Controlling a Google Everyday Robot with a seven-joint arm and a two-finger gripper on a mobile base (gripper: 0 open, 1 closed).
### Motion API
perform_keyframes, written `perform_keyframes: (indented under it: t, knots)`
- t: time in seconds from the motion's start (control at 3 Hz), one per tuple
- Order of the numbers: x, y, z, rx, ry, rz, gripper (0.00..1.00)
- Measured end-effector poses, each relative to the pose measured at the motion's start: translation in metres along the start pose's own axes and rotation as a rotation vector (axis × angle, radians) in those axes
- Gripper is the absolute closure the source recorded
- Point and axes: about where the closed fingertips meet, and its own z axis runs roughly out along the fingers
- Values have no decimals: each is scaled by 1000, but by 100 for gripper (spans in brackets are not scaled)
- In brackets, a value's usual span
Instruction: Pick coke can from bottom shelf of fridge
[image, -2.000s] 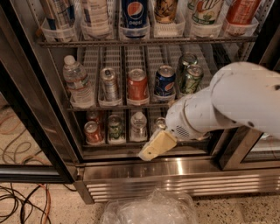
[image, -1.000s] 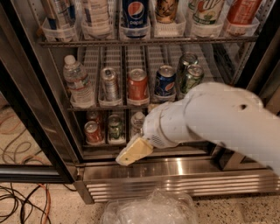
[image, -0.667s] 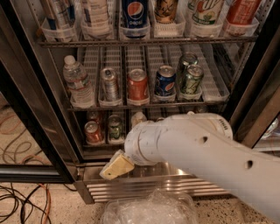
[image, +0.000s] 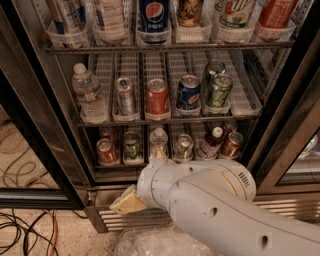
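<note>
The fridge (image: 65, 100) stands open in front of me. On its bottom shelf (image: 120, 165) the red coke can (image: 106, 151) stands upright at the front of the far-left lane, with another red can behind it. My gripper (image: 129, 202) hangs in front of the base grille, below the shelf and a little right of the coke can, not touching it. The thick white arm (image: 210, 200) crosses the lower right and hides part of the shelf's front edge.
On the bottom shelf right of the coke can are a green can (image: 132, 146), a water bottle (image: 158, 142), a silver can (image: 183, 146), a small bottle (image: 207, 145) and a copper-brown can (image: 231, 144). A plastic bag (image: 150, 242) and cables (image: 25, 232) lie on the floor.
The arm has swung left and down. The gripper went from in front of the bottom shelf's middle to the base grille, lower left, and the arm now fills the lower right.
</note>
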Motion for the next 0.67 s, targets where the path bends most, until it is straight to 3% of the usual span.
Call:
perform_keyframes:
  t: [0.33, 0.67]
  knots:
    - [0, 0, 0, 0, 0, 0, 0]
    - [2, 6, 14, -2, -43, 37, 0]
